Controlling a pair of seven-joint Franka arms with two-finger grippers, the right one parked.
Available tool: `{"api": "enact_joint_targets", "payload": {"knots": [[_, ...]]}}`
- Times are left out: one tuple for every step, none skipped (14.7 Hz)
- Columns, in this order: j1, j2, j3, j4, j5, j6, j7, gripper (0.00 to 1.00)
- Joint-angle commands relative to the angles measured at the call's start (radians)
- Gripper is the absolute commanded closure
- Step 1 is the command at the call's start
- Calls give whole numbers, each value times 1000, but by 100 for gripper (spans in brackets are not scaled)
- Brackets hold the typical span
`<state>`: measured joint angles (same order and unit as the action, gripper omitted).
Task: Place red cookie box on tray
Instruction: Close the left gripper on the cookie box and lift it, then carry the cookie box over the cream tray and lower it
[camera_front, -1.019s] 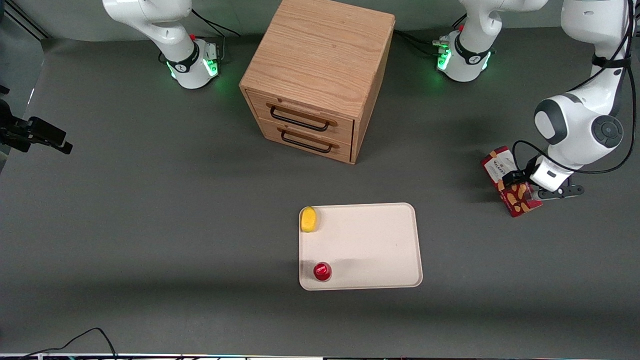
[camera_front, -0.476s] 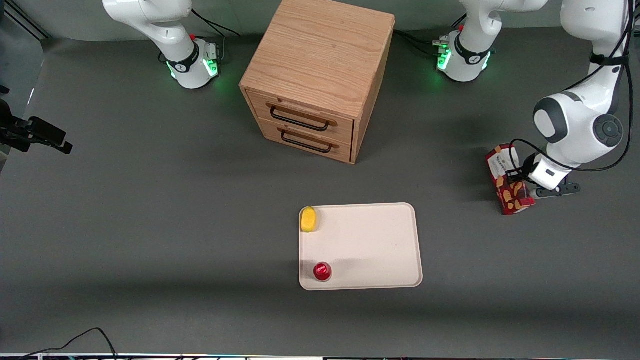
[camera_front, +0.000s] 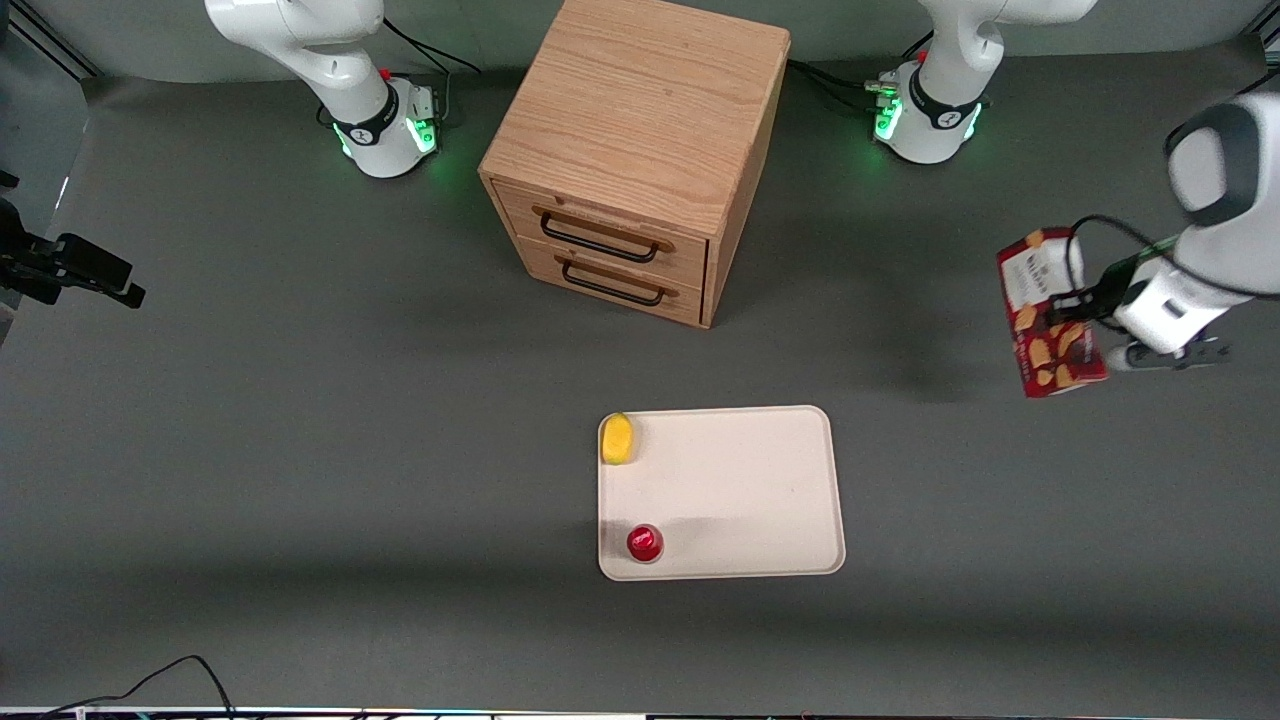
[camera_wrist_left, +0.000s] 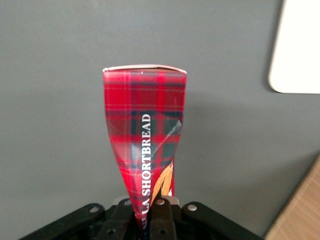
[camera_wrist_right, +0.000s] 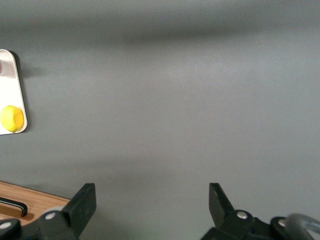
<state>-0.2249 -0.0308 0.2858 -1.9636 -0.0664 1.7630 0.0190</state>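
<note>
The red cookie box, dark-red tartan with a white label end and biscuit pictures, hangs above the grey table toward the working arm's end, clear of the surface. My left gripper is shut on it, pinching the box's side about midway along. In the left wrist view the box sticks out from between the black fingers, squeezed narrow where they clamp it. The cream-white tray lies flat near the table's middle, nearer the front camera than the cabinet, well apart from the box; one corner of the tray shows in the wrist view.
A yellow lemon-like object and a small round red-topped can sit on the tray along its edge toward the parked arm. A wooden two-drawer cabinet stands farther from the camera than the tray. A black gripper is at the parked arm's end.
The gripper has lifted the box off the table; it rose and shifted farther toward the working arm's end, with the box tilting more upright.
</note>
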Motion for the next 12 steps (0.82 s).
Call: {"api": "enact_joint_targets", "payload": {"knots": [[-8,20,-43,236,78,-213,-39,100],[-8,20,-49,264,82,-238,-40,100],[-10,20,-53,273,82,-249,-50,100],[-11,22,-60,281,82,-250,-68,100],[-11,23,-82,284,80,-250,-98,100],[-13,26,-108,293,79,-250,-146,100],[-14,37,-143,307,73,-250,-206,100],[-14,60,-183,331,68,-249,-268,100],[-14,92,-224,362,65,-243,-339,100],[-16,132,-270,394,57,-228,-423,100],[-16,182,-317,434,44,-209,-518,100],[-16,242,-360,471,27,-171,-638,100]]}}
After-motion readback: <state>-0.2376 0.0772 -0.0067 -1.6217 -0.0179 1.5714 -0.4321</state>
